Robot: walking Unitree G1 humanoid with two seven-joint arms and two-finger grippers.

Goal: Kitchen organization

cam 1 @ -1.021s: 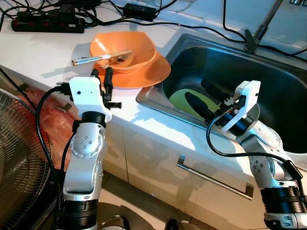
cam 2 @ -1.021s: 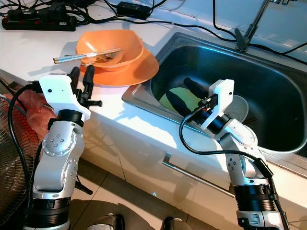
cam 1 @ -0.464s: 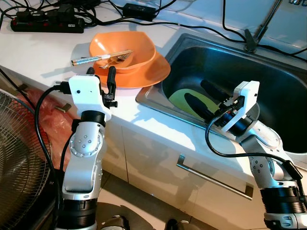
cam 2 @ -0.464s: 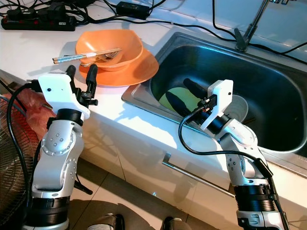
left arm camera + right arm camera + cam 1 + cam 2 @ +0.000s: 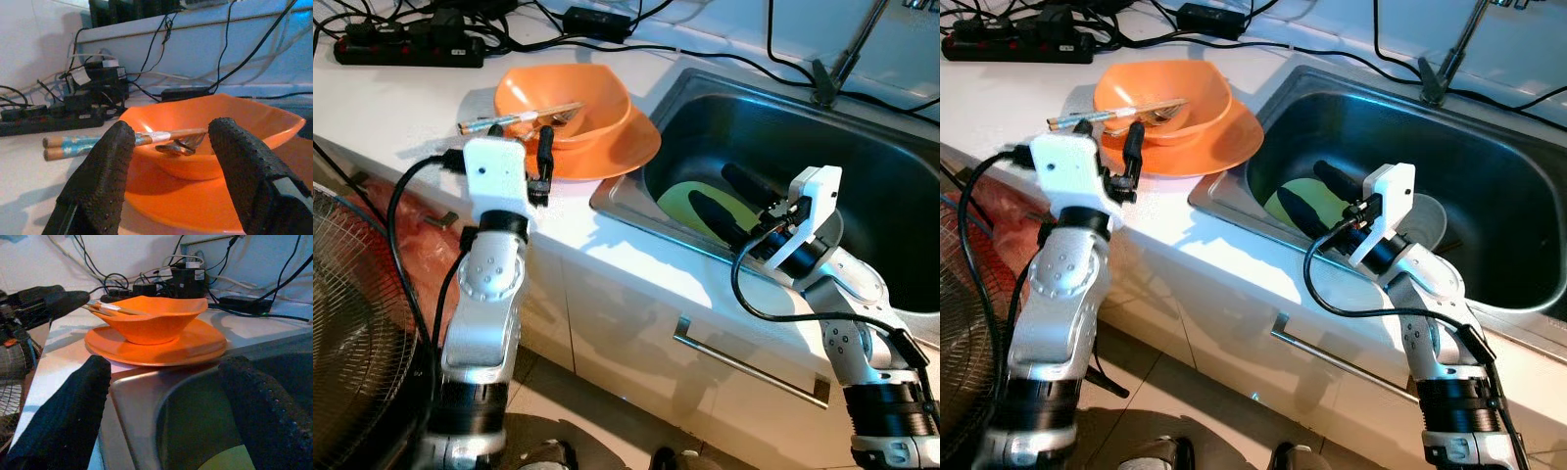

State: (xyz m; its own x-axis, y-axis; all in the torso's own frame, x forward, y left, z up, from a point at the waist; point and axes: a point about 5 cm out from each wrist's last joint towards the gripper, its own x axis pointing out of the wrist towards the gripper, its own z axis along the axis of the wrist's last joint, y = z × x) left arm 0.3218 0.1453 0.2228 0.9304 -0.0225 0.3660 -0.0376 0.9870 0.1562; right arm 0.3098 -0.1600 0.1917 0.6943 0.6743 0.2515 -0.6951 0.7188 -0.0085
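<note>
Cabinet fronts (image 5: 636, 323) with a long metal handle (image 5: 749, 364) lie closest to us, below the white counter (image 5: 401, 108). Our left end effector (image 5: 519, 149) hovers over the counter edge with its fingers spread open, just short of the orange plate (image 5: 631, 147). Our right end effector (image 5: 736, 198) is held level over the steel sink (image 5: 881, 186), its fingers also apart and holding nothing, poised above a green plate (image 5: 680, 201) on the sink floor. An orange bowl (image 5: 602, 103) sits on the orange plate, right beside the sink's rim. Chopsticks (image 5: 494, 121) rest across the bowl, their ends sticking out toward our left, and a metal fork or spoon (image 5: 182, 145) lies inside it; we cannot tell which. Farthest back, a black power strip (image 5: 406, 51) and tangled cables (image 5: 705, 49) run along the counter, and the faucet base (image 5: 824, 80) stands behind the sink.
</note>
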